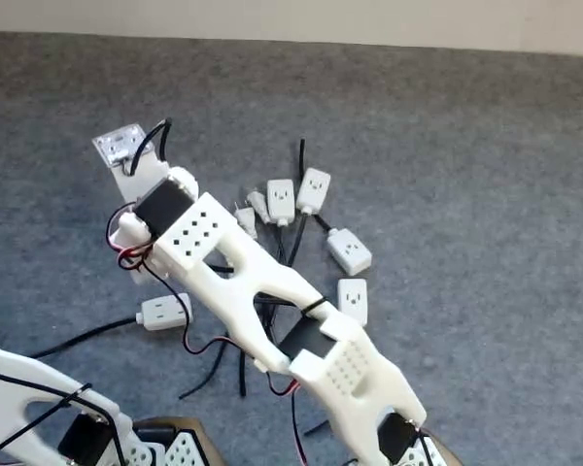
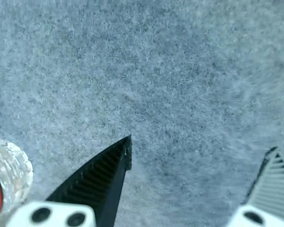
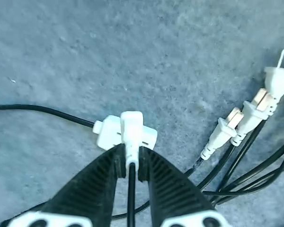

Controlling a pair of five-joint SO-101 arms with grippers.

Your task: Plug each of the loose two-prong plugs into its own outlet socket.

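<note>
Tightly, right gripper [image 3: 131, 150] clamps a plug [image 3: 131, 124].
Its length follows the jaws, lying across the outlet socket [image 3: 105, 134]; left gripper [image 2: 201, 144] gapes.

Left claw [image 2: 201, 143] stands open over the grey, felt-like table [image 2: 146, 61], nothing between its jaws. Its black finger [image 2: 99, 184] is well apart from the pale finger [image 2: 270, 184]. A clear ribbed object [image 2: 9, 170] with a red part lies near the black finger.

The table cover [image 1: 486, 136] was grey cloth, fuzzy and matt; the plug [image 3: 131, 126] and the outlet socket [image 3: 106, 135] were smooth white plastic, slightly glossy; the cords [image 3: 38, 109] looked like matt black rubber; the fingers [image 3: 97, 189] of the right gripper [image 3: 131, 149] were ribbed black plastic, also matt.
</note>
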